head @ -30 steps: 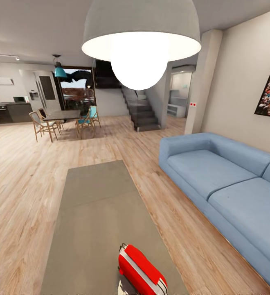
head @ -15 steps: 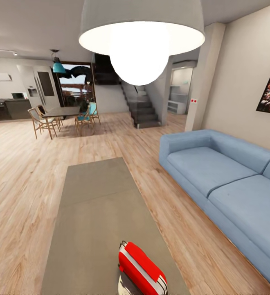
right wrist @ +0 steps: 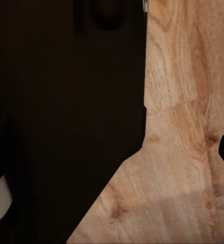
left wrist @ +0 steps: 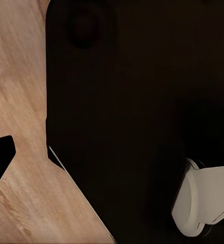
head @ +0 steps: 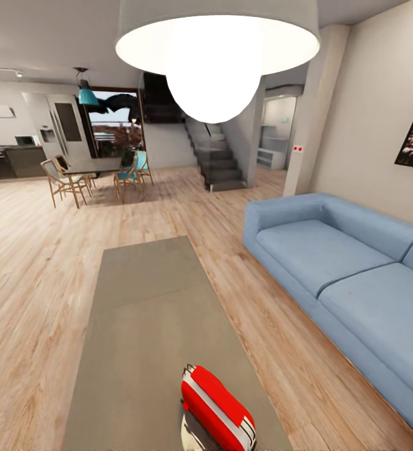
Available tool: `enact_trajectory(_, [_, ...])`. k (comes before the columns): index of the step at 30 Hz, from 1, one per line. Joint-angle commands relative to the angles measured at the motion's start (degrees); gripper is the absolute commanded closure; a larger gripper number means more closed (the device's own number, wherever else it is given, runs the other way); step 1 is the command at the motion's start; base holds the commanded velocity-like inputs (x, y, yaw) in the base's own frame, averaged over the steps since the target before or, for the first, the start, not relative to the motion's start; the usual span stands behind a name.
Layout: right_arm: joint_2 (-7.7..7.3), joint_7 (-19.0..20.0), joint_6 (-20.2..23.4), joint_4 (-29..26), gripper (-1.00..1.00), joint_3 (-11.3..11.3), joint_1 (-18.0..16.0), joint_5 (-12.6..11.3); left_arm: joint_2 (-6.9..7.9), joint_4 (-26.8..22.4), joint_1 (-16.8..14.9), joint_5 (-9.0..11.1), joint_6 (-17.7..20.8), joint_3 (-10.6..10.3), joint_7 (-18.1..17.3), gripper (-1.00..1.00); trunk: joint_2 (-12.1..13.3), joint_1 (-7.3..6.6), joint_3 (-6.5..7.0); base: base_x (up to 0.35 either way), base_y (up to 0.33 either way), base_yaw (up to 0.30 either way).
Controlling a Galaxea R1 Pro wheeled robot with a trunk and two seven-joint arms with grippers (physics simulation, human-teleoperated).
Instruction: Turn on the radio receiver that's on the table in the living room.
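Radio receiver (head: 217,408) is sitting at the near end of the tabletop (head: 150,313), roughly 6 o'clock in the head view, right at the bottom edge of frame. It's the bright red one w/ white trim, standing up on the grey-brown top and turned at an angle, so we're seeing the top and one end, not the dial face. Can't make out the dial or any switch from here tbh.

Tabletop runs long from 6 o'clock up toward 12, w/ the blue sofa (head: 350,275) alongside at 3 o'clock. Dining table and chairs (head: 91,175) are way back at 10–11 o'clock, well apart, so not the one we want. Big pendant lamp (head: 216,56) hangs at 12.

Arms look tucked low. The wrist cams are looking at wood floor (left wrist: 20,101) and a big dark shape, prob the robot's own body, which fits a travel pose imo: nothing's reaching yet. A black bit pokes into the edge of each wrist view, maybe a fingertip, but I can't tell how far open either pincer is or whether it's got hold of anything.

My guess: approach phase is basically done, the radio's close, and next it needs the head tilted down + an arm brought up over that near end.
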Motion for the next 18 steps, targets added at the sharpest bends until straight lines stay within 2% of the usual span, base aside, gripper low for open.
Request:
enact_trajectory(1, [-0.01,0.0,0.0,0.0,-1.0,0.0,0.0,0.0,0.0,0.0,0.0,0.0,0.0,0.0,0.0,-1.0,0.0,0.0,-0.1,0.0,0.0,0.0])
enact_trajectory(18, [0.0,0.0,0.0,-0.01,-1.0,0.0,0.0,0.0,0.0,0.0,0.0,0.0,-0.05,-0.05,0.0,-1.0,0.0,0.0,-1.69,0.0,0.0,0.0])
